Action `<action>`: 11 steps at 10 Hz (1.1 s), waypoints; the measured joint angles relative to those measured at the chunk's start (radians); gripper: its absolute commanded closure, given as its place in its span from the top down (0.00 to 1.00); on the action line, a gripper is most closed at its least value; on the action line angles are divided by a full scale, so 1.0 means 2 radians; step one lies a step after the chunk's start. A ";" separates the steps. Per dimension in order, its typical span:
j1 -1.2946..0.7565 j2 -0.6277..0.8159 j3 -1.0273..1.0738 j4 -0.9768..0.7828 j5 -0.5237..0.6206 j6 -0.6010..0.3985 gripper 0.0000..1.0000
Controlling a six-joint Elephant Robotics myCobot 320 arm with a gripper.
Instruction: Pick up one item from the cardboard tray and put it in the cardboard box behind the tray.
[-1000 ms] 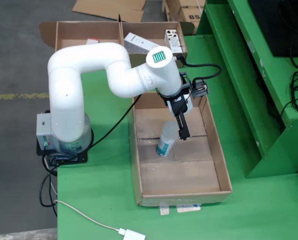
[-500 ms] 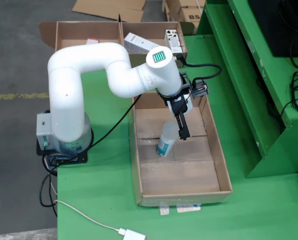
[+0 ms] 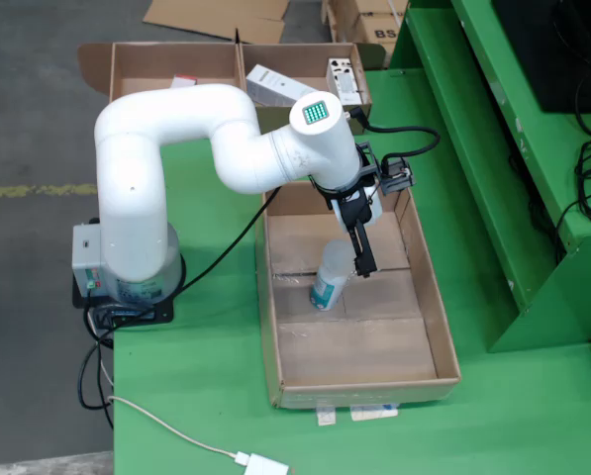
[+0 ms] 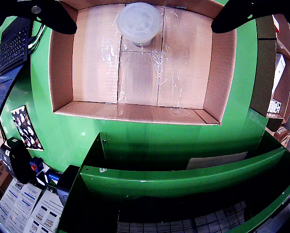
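1. The fingers [image 4: 52, 14] are spread wide, one at each upper corner of the wrist view, gripping nothing.
2. One bottle [image 4: 139, 23] stands between them at frame top, inside the single cardboard tray [image 4: 62, 73].
3. One cardboard box [image 3: 142, 61] sits at upper left of the fixed view.

My base stands at the edge of a green tabletop [image 3: 196, 386]. On it lie a shallow brown cardboard tray [image 3: 443, 327], a divided cardboard box [image 3: 127, 59] behind, and a white cable [image 3: 166, 427].
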 measured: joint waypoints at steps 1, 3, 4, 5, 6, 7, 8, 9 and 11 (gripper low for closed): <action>0.000 0.000 0.000 0.000 0.000 0.000 1.00; 0.000 0.000 0.000 0.000 0.000 0.000 1.00; 0.000 0.000 0.000 0.000 0.000 0.000 1.00; 0.000 0.000 0.000 0.000 0.000 0.000 1.00; -0.001 -0.001 0.000 0.002 0.003 0.000 1.00; -0.001 -0.002 0.000 0.003 0.005 0.000 1.00; -0.001 -0.003 0.000 0.003 0.005 0.000 1.00; -0.002 -0.005 0.000 0.004 0.008 -0.001 1.00; -0.002 -0.014 0.000 0.003 0.008 -0.002 1.00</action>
